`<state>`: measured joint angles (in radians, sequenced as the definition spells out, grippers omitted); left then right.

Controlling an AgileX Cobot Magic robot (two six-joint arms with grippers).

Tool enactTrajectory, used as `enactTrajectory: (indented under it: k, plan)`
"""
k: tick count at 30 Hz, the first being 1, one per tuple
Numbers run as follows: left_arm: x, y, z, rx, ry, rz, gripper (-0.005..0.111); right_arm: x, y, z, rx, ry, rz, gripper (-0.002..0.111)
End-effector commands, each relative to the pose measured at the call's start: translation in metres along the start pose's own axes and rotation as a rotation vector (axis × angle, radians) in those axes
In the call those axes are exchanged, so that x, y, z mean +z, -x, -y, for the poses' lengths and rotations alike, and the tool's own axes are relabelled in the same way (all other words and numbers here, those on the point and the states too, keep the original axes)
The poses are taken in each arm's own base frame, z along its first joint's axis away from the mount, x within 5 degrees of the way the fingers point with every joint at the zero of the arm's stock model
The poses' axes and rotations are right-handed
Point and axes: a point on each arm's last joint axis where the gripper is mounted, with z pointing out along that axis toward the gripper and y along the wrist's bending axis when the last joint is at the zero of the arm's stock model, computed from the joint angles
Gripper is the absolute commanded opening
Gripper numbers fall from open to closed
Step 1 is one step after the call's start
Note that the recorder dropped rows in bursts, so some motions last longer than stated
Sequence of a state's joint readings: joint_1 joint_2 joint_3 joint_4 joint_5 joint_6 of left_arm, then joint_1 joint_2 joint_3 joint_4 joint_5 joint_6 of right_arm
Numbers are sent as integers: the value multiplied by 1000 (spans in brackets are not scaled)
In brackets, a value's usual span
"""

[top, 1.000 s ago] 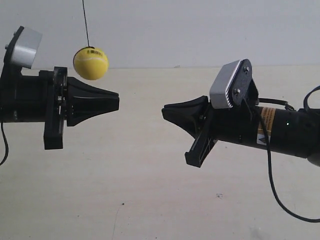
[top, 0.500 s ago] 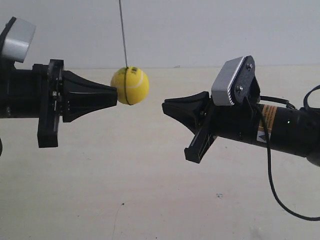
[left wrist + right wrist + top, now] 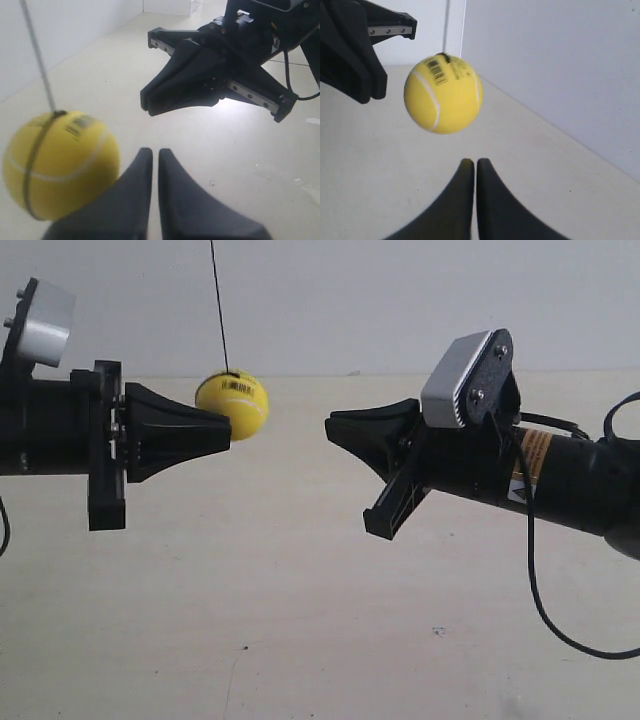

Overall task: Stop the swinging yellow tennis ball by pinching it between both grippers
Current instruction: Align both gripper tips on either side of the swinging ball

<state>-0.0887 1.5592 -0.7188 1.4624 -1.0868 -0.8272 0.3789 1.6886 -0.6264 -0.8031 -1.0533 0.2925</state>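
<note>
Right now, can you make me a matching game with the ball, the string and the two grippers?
Things:
1. ball
2. string
3. left gripper
4. right gripper

What fits:
a. thin and black
b. tip close by the ball
c. yellow
d. tip well apart from the ball

Pairs: 1-c, 2-a, 3-b, 4-d.
</note>
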Motion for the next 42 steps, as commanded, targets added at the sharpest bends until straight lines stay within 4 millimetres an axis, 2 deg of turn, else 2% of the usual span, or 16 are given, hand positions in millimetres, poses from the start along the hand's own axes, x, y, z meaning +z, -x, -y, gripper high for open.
enactTrajectory:
  k: [1,10,19,42]
  plan:
    - [0,4,0,-5,13,9,5,1,2,-1,-12,3,15,0]
    - [1,4,1,-13,7,13,5,1,2,-1,12,3,15,0]
    - [18,4,9,24,5,-36,5,1,2,-1,8,11,15,0]
    - [18,2,6,25,43,-63,5,1,2,-2,-10,19,12,0]
